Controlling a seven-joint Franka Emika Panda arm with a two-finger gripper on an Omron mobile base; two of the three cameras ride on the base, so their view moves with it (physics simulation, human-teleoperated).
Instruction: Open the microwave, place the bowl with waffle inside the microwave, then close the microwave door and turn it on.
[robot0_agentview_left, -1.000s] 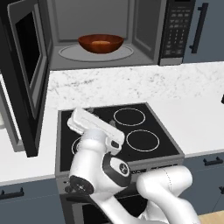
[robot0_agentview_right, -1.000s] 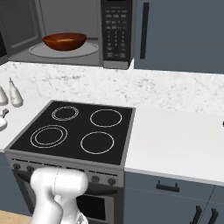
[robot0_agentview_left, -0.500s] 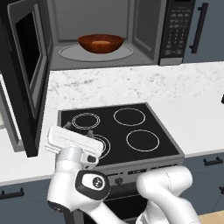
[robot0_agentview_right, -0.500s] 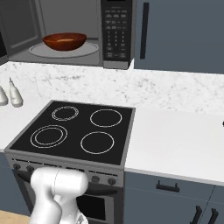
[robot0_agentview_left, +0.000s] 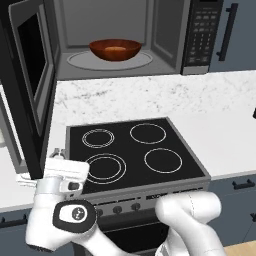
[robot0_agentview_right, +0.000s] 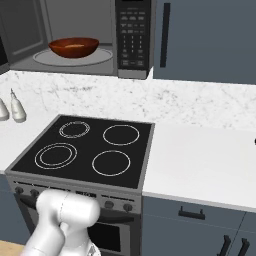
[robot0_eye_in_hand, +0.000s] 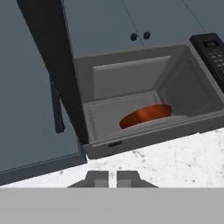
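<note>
The bowl (robot0_agentview_left: 115, 49) sits on the round glass turntable (robot0_agentview_left: 80, 60) inside the microwave (robot0_agentview_left: 120, 37), and the left base view, like the right one, looks down far enough to show the waffle (robot0_agentview_left: 115, 49) as a golden patch at its bottom. That view also shows the microwave door (robot0_agentview_left: 30, 80) swung wide open to the left, above the counter (robot0_agentview_left: 150, 95) beside the stove (robot0_agentview_left: 132, 152), while the right base view adds two small white bottles (robot0_agentview_right: 14, 107) on the counter left of the stove. From the hand view, the gripper (robot0_eye_in_hand: 112, 178) shows its two fingers slightly apart with nothing between them, low in front of the open cavity with only the bowl's rim visible over the sill.
</note>
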